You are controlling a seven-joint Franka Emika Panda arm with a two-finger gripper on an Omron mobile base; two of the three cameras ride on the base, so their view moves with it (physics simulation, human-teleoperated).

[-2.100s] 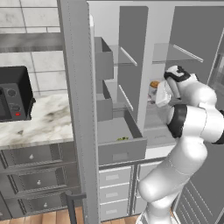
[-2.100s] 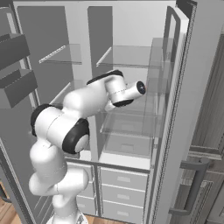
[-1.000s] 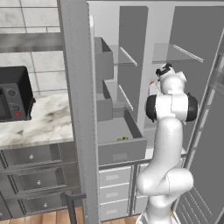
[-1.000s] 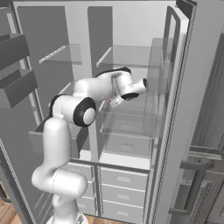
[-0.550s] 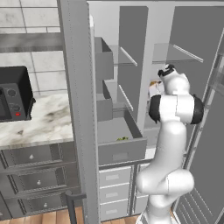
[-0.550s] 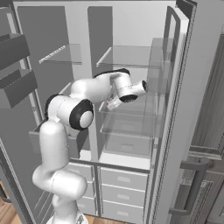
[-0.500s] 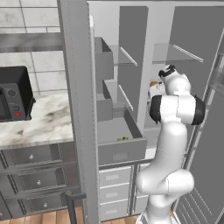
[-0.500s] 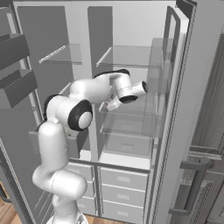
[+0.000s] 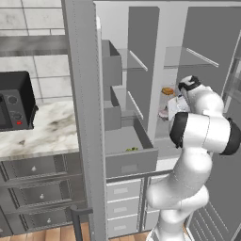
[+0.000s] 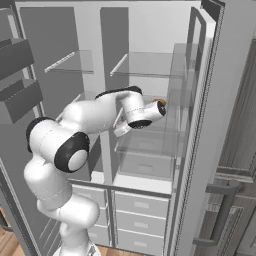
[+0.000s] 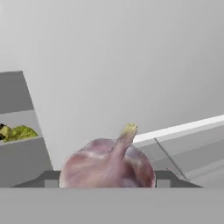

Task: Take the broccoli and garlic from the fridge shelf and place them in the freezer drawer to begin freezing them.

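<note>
Carrying the garlic (image 11: 107,164), pinched tight between its fingertips, the gripper (image 9: 165,112) hangs beside the fridge shelf (image 10: 150,145), and next must swing down-left to the freezer drawer (image 9: 132,161) where broccoli (image 11: 19,132) already lies.

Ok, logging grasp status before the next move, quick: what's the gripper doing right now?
Gripper: shut on the garlic, which sits between its fingertips in the hand view.
</note>
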